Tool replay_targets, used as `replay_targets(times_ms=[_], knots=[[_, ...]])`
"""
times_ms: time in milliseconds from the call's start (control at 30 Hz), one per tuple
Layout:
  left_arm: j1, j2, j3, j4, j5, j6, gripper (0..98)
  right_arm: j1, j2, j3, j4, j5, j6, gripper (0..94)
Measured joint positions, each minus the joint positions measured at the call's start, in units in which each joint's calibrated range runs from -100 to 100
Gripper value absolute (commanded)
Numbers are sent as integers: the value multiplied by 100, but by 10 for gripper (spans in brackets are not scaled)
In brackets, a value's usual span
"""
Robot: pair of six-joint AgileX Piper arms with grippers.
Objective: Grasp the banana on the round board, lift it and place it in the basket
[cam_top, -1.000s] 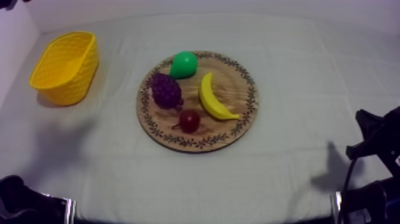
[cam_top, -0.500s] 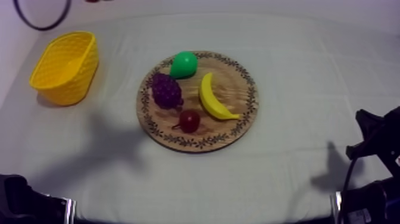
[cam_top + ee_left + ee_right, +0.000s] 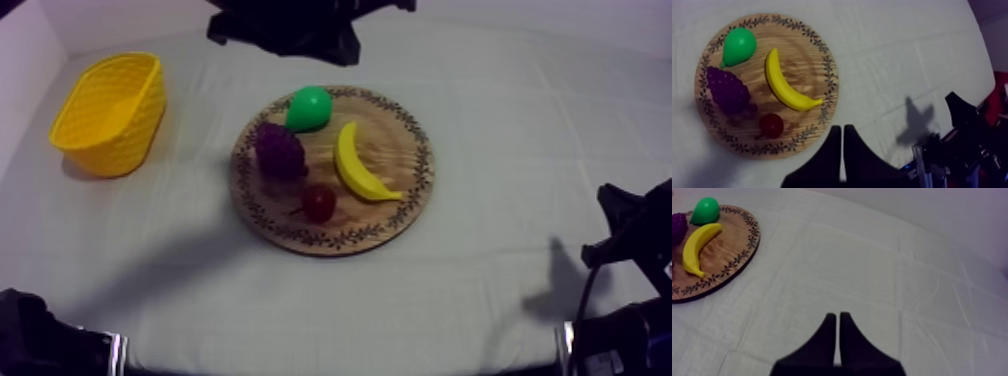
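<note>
The banana (image 3: 358,165) is smooth yellow plastic, a curved crescent lying flat on the round wooden board (image 3: 405,135), which shows bare grain in the middle and a dark leafy pattern round the rim. Its long axis runs from a blunt end beside the green pear (image 3: 308,107) to a thin tip near the rim on the right arm's side, hollow side turned away from the knobbly purple grapes (image 3: 280,150). The lattice-walled yellow basket (image 3: 140,125) stands well apart on the creased, cloth-covered desk (image 3: 520,120). The left claw (image 3: 842,127), near the board's rim, and the right claw (image 3: 837,314), over bare cloth, each have their black fingers pressed together
</note>
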Motion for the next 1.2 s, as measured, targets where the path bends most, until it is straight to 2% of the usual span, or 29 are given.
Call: replay_targets(times_ms=[233, 567, 667, 767, 867, 1000, 1200], knots=[[-55, 491, -216, 23, 303, 340, 2, 0, 0, 0, 0, 0, 0, 6], [-172, 855, -442, -11, 352, 507, 28, 0, 0, 0, 0, 0, 0, 6], [-214, 901, -472, 30, 352, 503, 270, 0, 0, 0, 0, 0, 0, 6], [-227, 938, -480, 106, 351, 421, 631, 0, 0, 0, 0, 0, 0, 6], [-214, 977, -427, 207, 351, 429, 828, 0, 0, 0, 0, 0, 0, 6], [-254, 1064, -395, 293, 371, 447, 922, 0, 0, 0, 0, 0, 0, 6], [-306, 1124, -427, 340, 371, 475, 950, 0, 0, 0, 0, 0, 0, 6]])
